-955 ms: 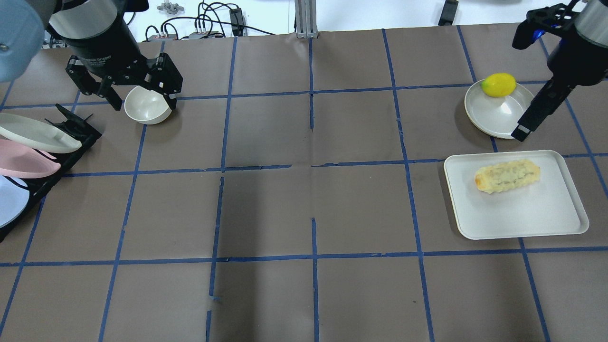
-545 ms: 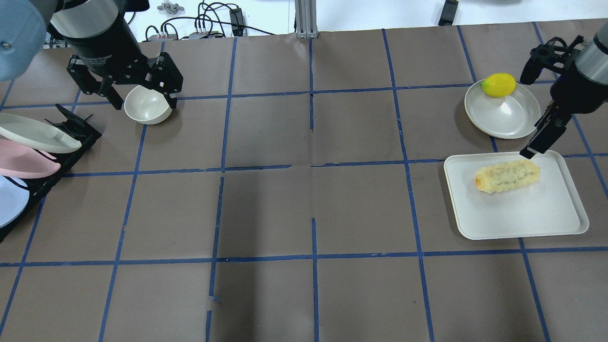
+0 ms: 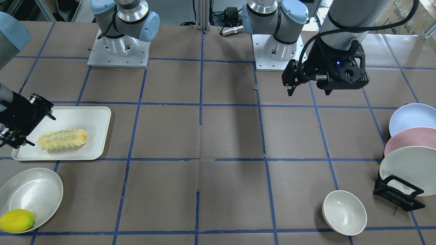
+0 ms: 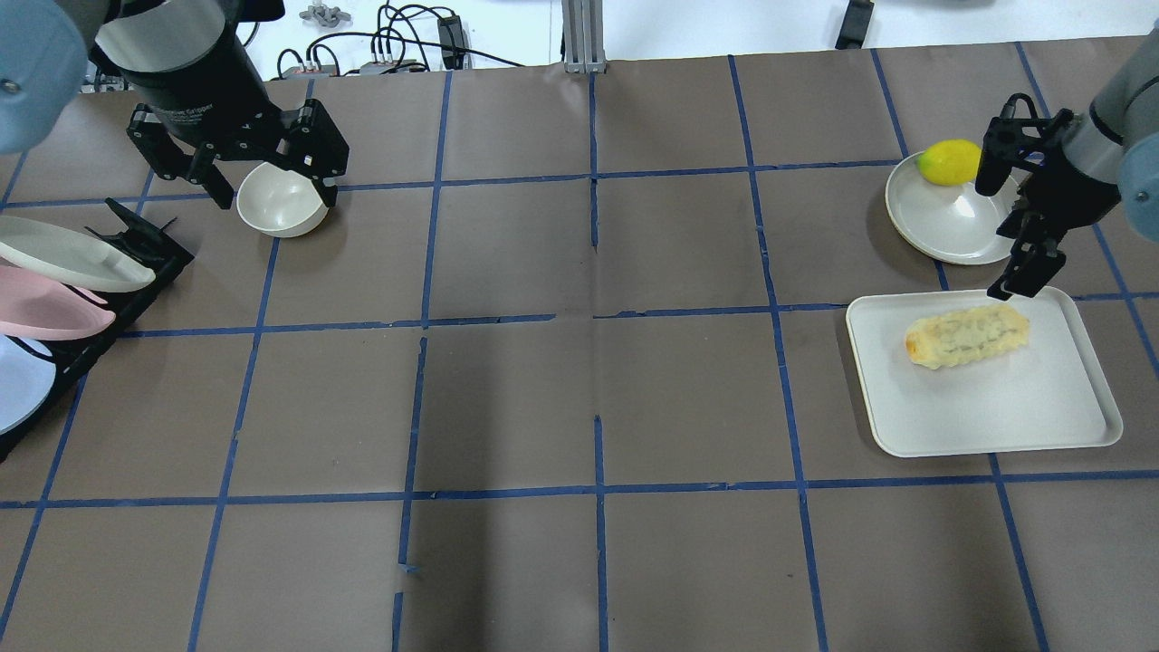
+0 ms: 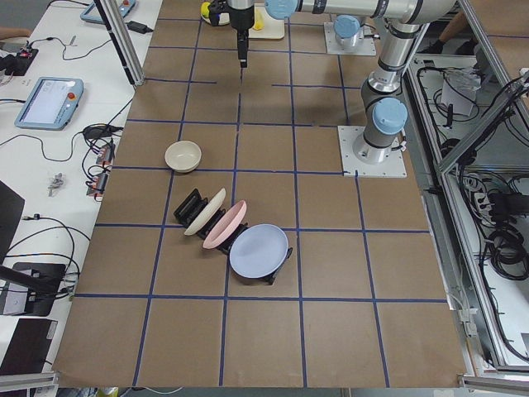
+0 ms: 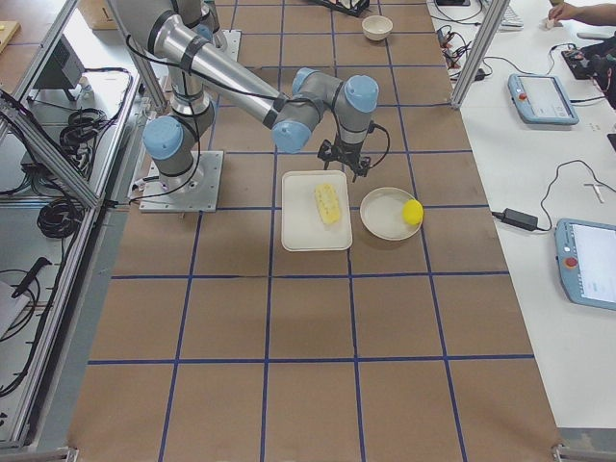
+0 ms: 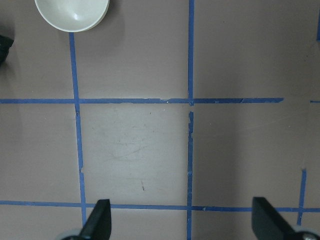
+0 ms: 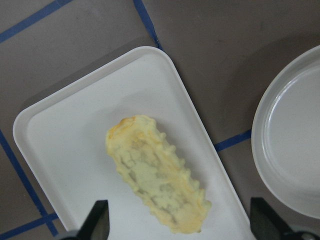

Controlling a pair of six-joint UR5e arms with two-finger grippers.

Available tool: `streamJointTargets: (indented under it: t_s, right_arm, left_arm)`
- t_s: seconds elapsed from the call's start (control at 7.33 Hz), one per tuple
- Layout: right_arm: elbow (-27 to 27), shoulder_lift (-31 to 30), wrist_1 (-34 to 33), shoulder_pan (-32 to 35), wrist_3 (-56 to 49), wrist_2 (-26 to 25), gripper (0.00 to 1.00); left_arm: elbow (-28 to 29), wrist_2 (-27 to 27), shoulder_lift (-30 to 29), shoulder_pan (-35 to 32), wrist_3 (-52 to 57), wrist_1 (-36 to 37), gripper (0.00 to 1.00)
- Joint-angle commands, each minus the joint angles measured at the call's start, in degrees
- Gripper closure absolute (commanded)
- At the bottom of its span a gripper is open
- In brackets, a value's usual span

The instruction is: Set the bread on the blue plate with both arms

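Right gripper point(image 8: 180, 220) has shifted nearer, hanging spread open above the bread point(image 4: 967, 336) on its white tray point(image 4: 996, 417), right side of the brown blue-taped worktop point(image 4: 579, 272).

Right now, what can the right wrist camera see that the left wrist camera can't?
Only the right wrist camera shows the bread lying on the white tray, with part of a white dish beside the tray. Only the left wrist camera shows the small cream bowl, up in its top corner. Both show the brown table with blue tape lines. Both also show two black fingertips spread wide apart at the bottom, which belong to the right gripper and the left gripper. Neither gripper is holding anything.
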Motion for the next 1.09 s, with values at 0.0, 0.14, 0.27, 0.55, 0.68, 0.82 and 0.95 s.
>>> streamJointTargets:
  t_s: [0.0,0.14,0.27,0.55,0.68,0.82,0.95]
  right_arm:
    - [-0.2,5.4,-6.6,0.0,-8.6,0.2,0.01]
    - [0.4,5.6,-6.6,0.0,-11.6,0.4,0.01]
    - [0.4,5.9,-6.7,0.0,-13.7,0.4,0.01]
    - [2.8,5.2,-6.8,0.0,-13.9,1.1,0.00]
    - [3.5,3.6,-7.4,0.2,-12.8,1.1,0.01]
    - [3.5,0.8,-6.5,0.9,-6.5,1.2,0.02]
    - [3.0,-2.0,-2.3,2.3,0.5,3.2,0.02]
  left_arm:
    - [0.0,0.0,-0.1,0.0,0.0,0.0,0.00]
    - [0.0,0.0,-0.1,0.0,0.0,0.0,0.00]
    - [-0.2,0.0,-0.1,0.0,0.0,0.0,0.00]
    - [-0.6,0.0,0.1,0.4,0.1,0.0,0.00]
    - [-0.5,-0.8,-0.2,0.3,0.0,0.0,0.00]
    - [-0.6,-1.3,-0.4,0.2,-0.3,0.0,0.00]
    - [-0.3,-1.3,-0.3,0.2,-0.2,0.0,0.00]
